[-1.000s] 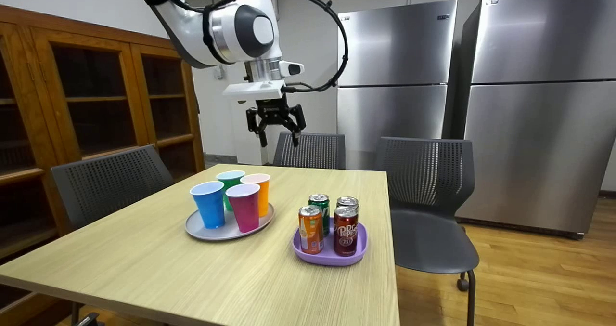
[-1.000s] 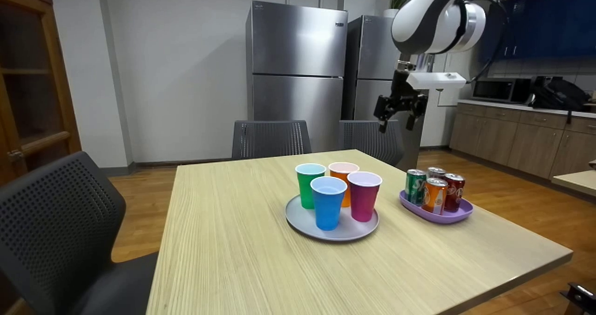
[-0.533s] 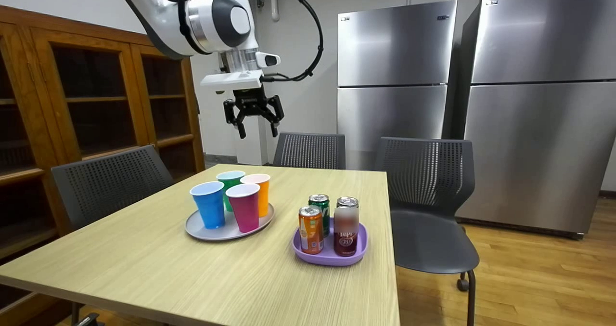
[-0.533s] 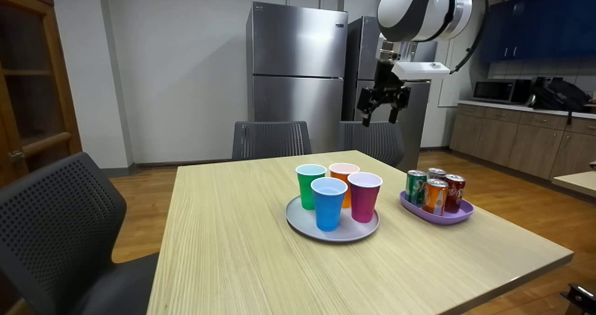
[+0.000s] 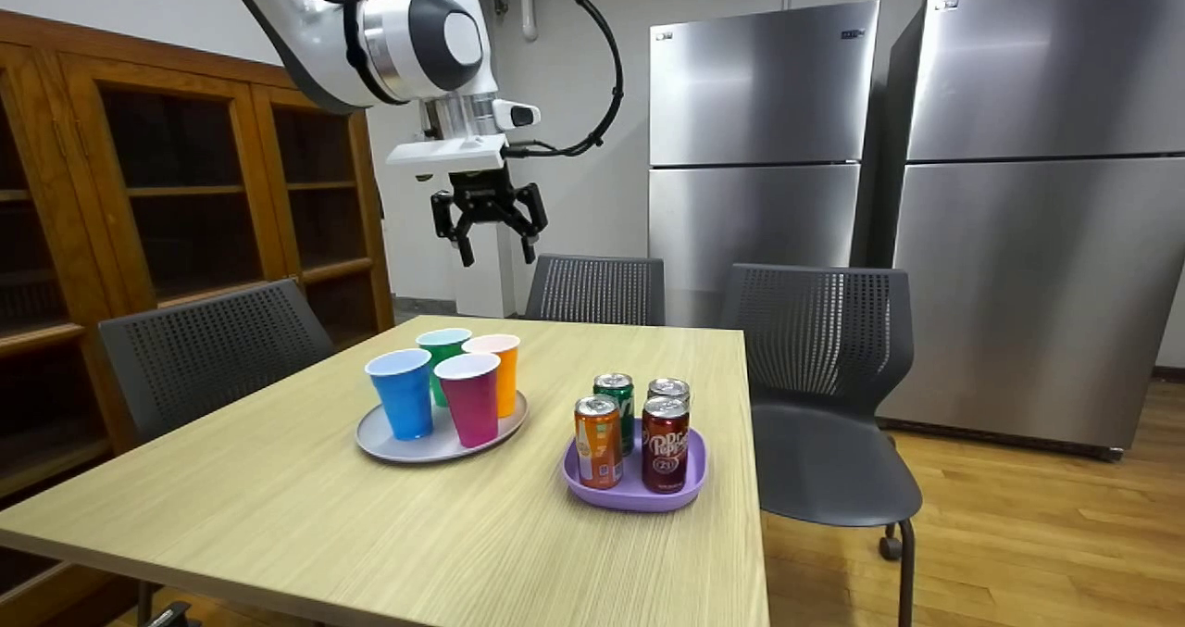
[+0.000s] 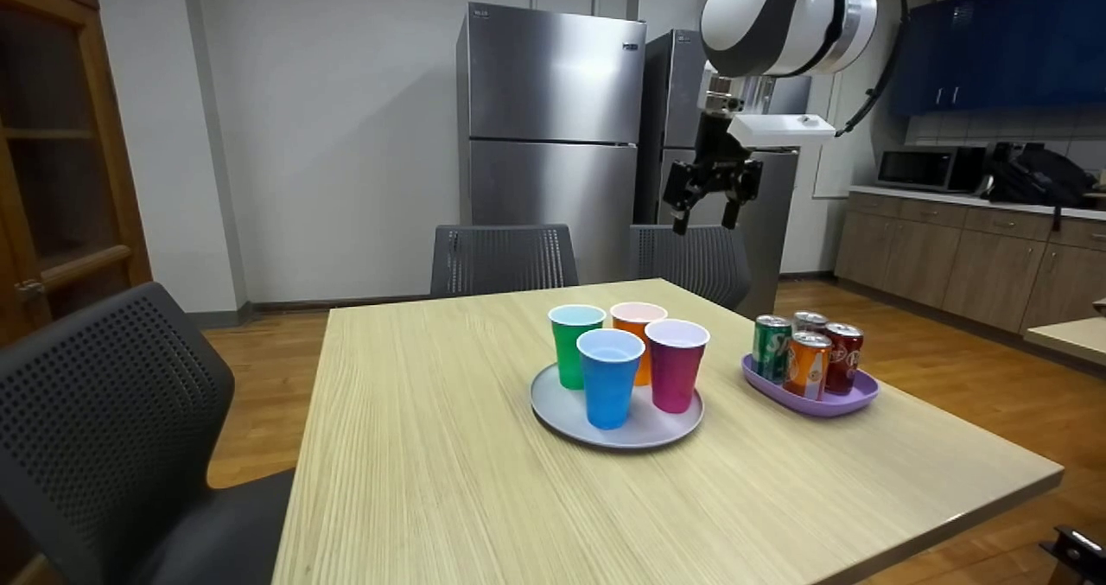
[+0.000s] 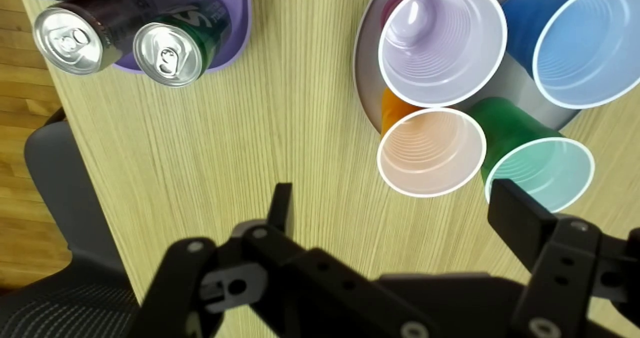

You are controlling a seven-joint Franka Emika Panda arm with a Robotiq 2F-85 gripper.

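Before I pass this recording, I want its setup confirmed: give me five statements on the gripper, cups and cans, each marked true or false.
1. The gripper is open and holds nothing. True.
2. Four cups stand on the gray plate. True.
3. The gripper touches the cups. False: it hangs higher, apart from them.
4. Four cans stand upright on the purple tray. True.
5. The purple tray rests on the gray plate. False: they sit apart on the table.

Your blue cup (image 6: 609, 386), green cup (image 6: 567, 352), orange cup (image 5: 508, 382) and magenta cup (image 5: 470, 409) are white-rimmed; your plate (image 6: 553, 397) is grey, tray (image 5: 634, 501) purple, counter (image 5: 324, 516) pale with fine streaks, one shadowed can (image 7: 117, 18) probably dark brown.
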